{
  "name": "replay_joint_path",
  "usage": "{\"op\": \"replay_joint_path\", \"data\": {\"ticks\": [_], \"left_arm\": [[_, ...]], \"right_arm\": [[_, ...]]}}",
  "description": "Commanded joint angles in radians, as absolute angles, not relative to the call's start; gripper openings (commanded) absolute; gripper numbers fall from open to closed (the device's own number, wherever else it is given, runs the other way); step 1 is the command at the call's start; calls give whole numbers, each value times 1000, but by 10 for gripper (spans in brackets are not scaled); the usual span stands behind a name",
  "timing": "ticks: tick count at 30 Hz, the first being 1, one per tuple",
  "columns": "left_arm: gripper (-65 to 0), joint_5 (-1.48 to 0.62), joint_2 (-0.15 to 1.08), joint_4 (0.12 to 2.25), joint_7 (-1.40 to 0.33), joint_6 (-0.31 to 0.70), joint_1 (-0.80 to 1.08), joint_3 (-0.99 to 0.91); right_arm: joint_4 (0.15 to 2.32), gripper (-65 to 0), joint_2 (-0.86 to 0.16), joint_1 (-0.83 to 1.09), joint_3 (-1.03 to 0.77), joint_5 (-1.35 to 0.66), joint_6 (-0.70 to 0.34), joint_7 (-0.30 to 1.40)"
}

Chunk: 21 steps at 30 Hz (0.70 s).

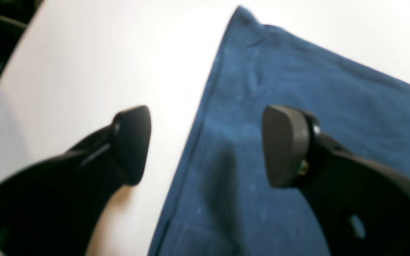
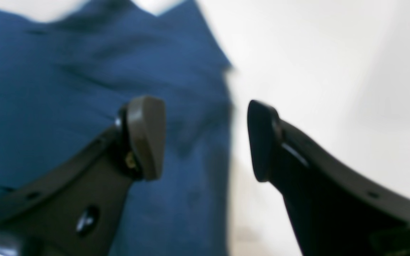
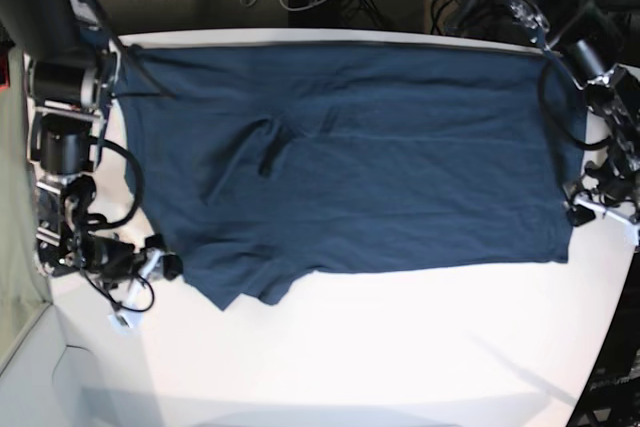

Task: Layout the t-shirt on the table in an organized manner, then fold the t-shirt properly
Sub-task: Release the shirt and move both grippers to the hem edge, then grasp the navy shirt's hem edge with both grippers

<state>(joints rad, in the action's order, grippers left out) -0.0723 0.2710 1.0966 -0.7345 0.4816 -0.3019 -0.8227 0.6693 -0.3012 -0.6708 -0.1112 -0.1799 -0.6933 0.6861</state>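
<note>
We see the table (image 3: pixel 380 347) as the broadest thing here, its white top running bare across the whole near half in the base view, with its curved edge falling away at the lower corners. The t-shirt (image 3: pixel 350 167) lies spread flat over the far half of it, its far edge running close along the table's far rim, its near edge a fairly straight line across the middle, and a short sleeve poking out toward the near side on that view's left. A few soft creases sit around the shirt's middle. Our left gripper (image 1: pixel 205 145) hangs over the shirt's side edge with its jaws spread wide and nothing between them: one finger is above white table, the other above blue cloth, and the hem runs diagonally between them to a pointed corner. Our right gripper (image 2: pixel 205 138) is likewise spread wide and empty over the opposite edge, one finger over cloth, one over bare table. We cannot tell whether either fingertip touches the surface.
</note>
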Motion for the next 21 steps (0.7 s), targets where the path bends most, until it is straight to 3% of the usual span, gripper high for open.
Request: {"op": "replay_joint_path", "data": {"ticks": [1, 6, 21], "left_arm": [[-177, -76, 295, 1090, -700, 481, -337, -828], [-177, -76, 309, 990, -665, 478, -378, -822], [-177, -76, 325, 970, -664, 476, -421, -820]], "right_arm": [[657, -280, -308, -720, -113, -179, -698, 631], [601, -280, -303, -716, -116, -93, -698, 521], [599, -298, -282, -591, -116, -85, -698, 447]]}}
